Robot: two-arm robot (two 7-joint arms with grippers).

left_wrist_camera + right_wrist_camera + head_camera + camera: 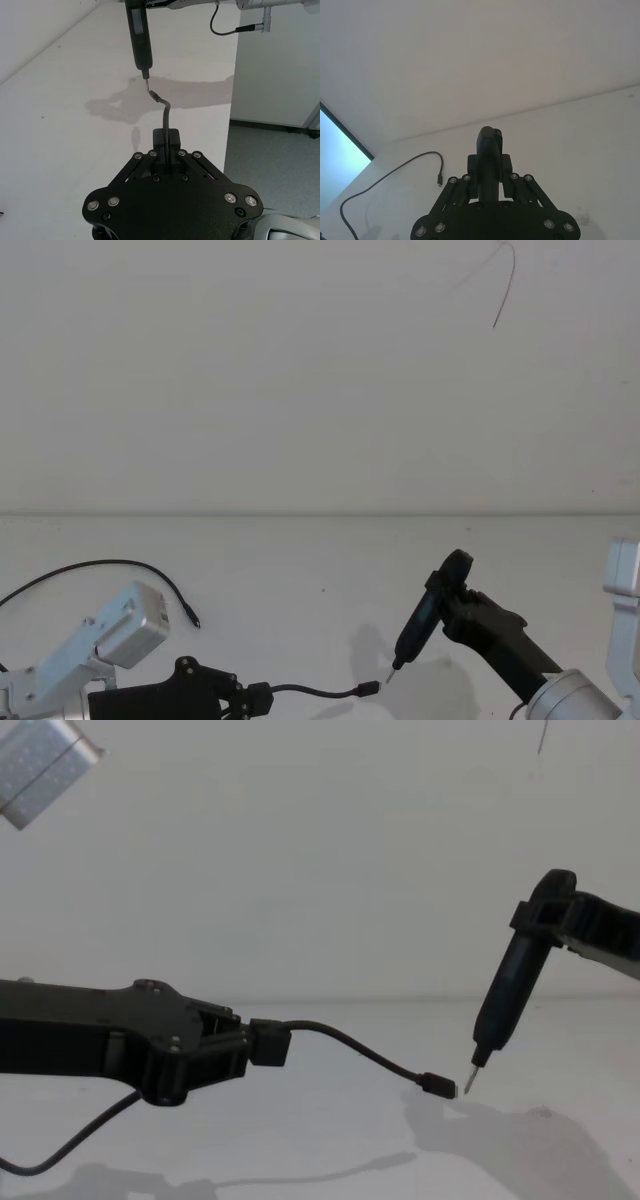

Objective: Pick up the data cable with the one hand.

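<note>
Your angular black left gripper [262, 1046] pinches the thin, flexible black data cable [365, 1059] over the matte white table [300, 560], while the right gripper [462, 608] clamps a slim black pen-like tool [425, 620].

The counter [300, 570] is smooth, matt white, carrying soft shadows. The data cable [360, 1053] looks like matt black rubbery plastic with a hard black plastic plug. The left gripper [166, 150] is matt black, angular plastic or coated metal, with bright metal screw heads. The right gripper [490, 167] has the same finish. The pen-like tool [505, 990] is slightly glossy dark plastic with a pale metal tip
</note>
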